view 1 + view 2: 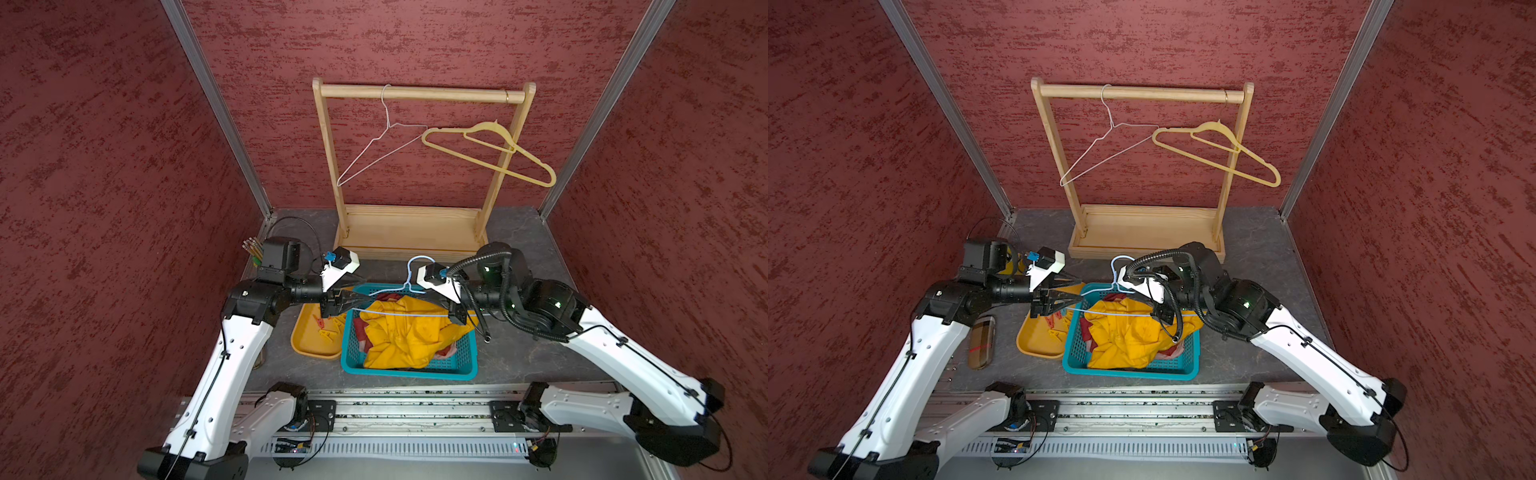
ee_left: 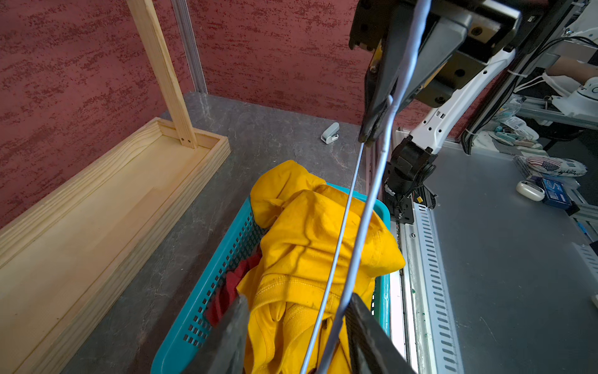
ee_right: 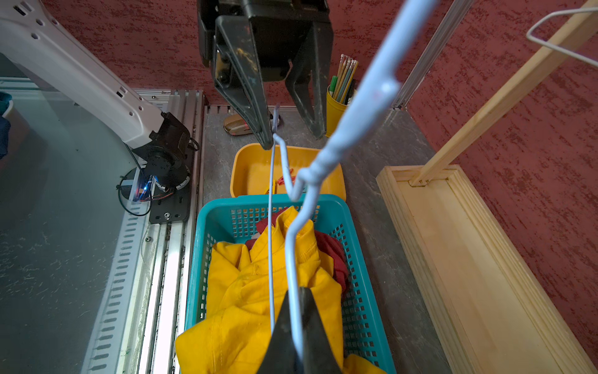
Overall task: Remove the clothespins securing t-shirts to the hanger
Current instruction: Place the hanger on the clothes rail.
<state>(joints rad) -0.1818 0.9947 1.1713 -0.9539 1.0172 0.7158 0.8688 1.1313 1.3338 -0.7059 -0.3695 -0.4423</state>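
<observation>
1. R fingers (image 3: 310,323) clamped shut on light-blue wire hanger (image 3: 362,107), held above teal basket (image 1: 407,372), centre of both top views.
2. L fingers (image 3: 246,97) apart; hanger's end wire runs btwn them.
3. T-shirts (image 1: 407,332) heaped in basket: yellow on top, red under.
4. Clothespins (image 1: 322,322) loose in yellow tray (image 1: 307,349), touching basket's left side, on counter (image 1: 519,353).

A pale blue hanger (image 3: 382,89) stretches across above the teal basket (image 1: 409,372) and bars a straight drop onto the heaped t-shirts (image 1: 409,332). The front half of the yellow tray (image 1: 309,349), just left of the basket, lies uncovered. Right of the basket the table (image 1: 519,353) is bare but for a small stapler-like thing. A narrow strip runs between the basket and the wooden rack (image 1: 409,232) at the back edge, and a pencil cup (image 3: 335,110) fills the back left corner.
</observation>
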